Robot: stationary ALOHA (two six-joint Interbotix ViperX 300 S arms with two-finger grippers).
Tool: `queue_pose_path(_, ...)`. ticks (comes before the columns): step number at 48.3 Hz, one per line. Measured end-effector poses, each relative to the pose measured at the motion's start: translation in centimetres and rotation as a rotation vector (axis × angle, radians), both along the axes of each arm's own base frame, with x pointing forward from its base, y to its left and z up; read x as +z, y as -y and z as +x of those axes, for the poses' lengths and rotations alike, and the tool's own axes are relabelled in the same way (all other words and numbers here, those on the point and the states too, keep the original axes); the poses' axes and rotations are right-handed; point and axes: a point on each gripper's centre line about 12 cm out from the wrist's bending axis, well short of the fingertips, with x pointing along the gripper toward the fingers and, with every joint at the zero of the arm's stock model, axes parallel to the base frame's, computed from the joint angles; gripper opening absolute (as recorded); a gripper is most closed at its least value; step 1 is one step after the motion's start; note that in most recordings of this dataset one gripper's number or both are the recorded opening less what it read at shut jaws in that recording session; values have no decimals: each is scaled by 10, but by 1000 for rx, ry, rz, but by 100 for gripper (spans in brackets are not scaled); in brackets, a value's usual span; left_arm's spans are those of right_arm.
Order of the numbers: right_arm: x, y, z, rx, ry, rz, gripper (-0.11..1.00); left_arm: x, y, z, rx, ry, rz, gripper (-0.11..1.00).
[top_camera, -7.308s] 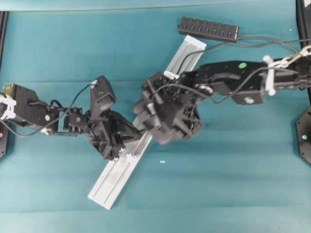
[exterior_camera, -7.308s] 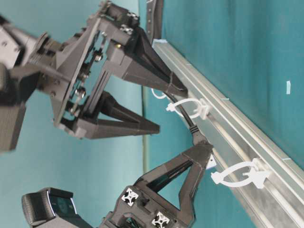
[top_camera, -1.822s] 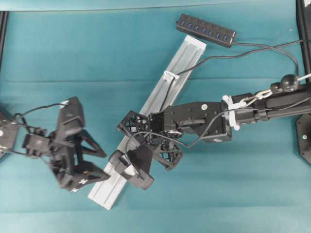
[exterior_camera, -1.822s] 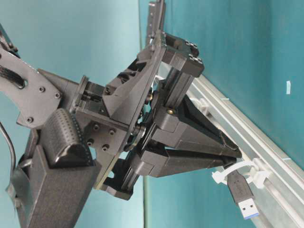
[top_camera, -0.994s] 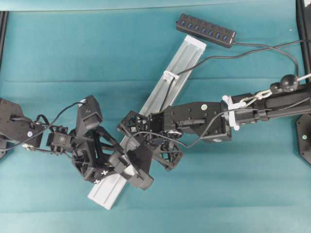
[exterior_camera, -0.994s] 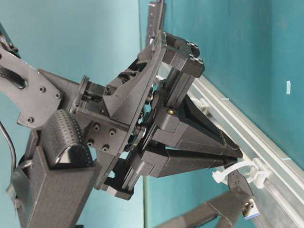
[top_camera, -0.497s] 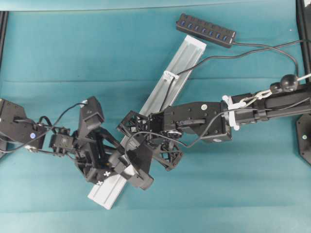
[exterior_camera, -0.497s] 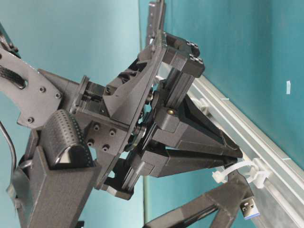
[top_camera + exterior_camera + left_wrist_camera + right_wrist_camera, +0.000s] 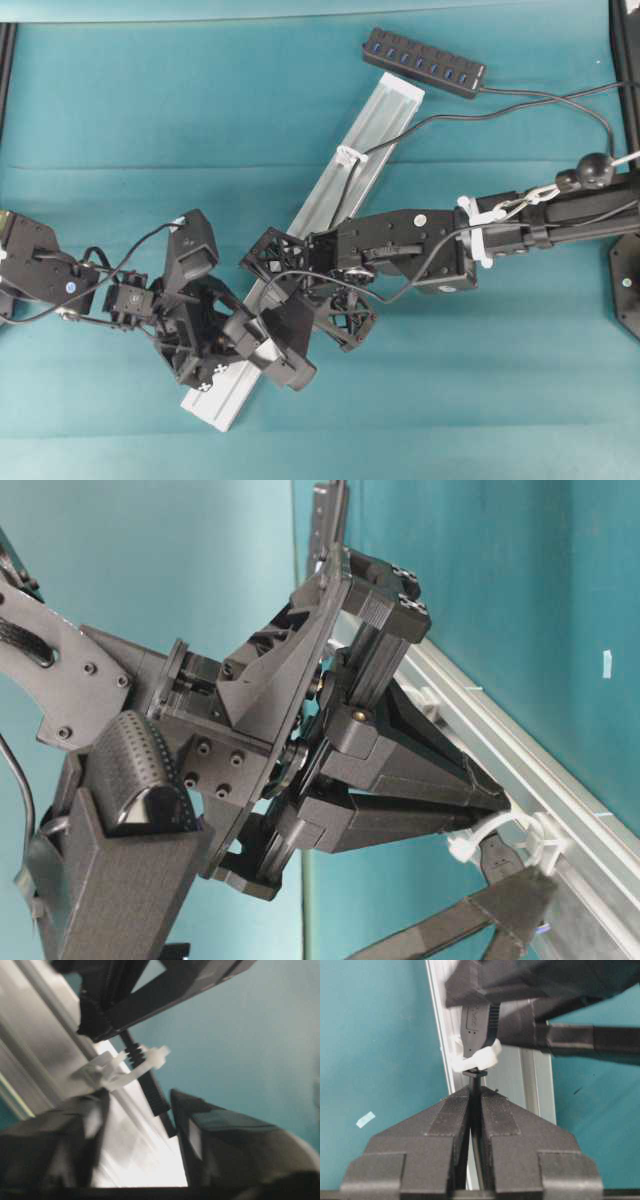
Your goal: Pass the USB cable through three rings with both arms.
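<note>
- I have the right gripper [image 9: 475, 1110] pinched shut on the USB cable [image 9: 476, 1091], holding the thin cord just behind the plug; from the right wrist camera the jaws meet with only the cord between them.
- The plug [image 9: 479, 1022] has its body pushed through a white ring [image 9: 475, 1062] on the silver rail [image 9: 535, 1085], the ring sitting round its strain relief. From overhead this is the ring nearest the rail's lower-left end.
- My left gripper [image 9: 150, 1125] sits on the far side of that ring, one finger either side of the plug. The jaws are partly open; in the left wrist view the plug [image 9: 152, 1091] stands in the gap, and I cannot tell whether either finger touches it yet.
- Handling, as I judge it: the cord is light and limp, so it will not push through anything unaided. The plug body is the only stiff part, short and smooth-sided, and may slip under a light pinch.
- I would take hold on the plug's flat faces, squarely, just clear of the ring, so the pull runs straight along the rail.
- The ring looks thin and springy; a sideways tug could bend it or snag the plug's shoulder.
- Farther up, the cable runs through another ring [image 9: 347, 156] and on to the hub [image 9: 425, 62].
</note>
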Motion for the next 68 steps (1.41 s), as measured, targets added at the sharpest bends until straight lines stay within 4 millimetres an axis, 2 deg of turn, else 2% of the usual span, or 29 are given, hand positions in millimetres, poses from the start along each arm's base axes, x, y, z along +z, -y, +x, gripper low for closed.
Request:
queue_pose_path(4,0,0,0,-1,0,1,10,1,3,0,-8,3,1,16)
queue_pose_path(6,1,0,0,-1,1,1,10,0,2,0,-5,0,0,11)
queue_pose_path(39,-1,0,-4,5,-35,1,9,-2,0,-3,-4,-9,3,11)
queue_pose_path(42,-2,1,-6,5,-56,2,17,-2,0,-3,-3,-9,2,11)
queue_pose_path(52,-3,7,-9,-2,-97,1,76,-3,1,-4,-5,-12,3,11)
queue_pose_path(55,-2,8,-8,-2,-88,-2,88,-3,0,-4,-4,-10,3,11)
queue_pose_path(58,-1,7,-6,-1,-65,-8,93,-3,1,-4,-5,-12,3,11)
queue_pose_path(68,-1,6,-4,5,-45,-16,91,-4,0,-7,-5,-16,4,11)
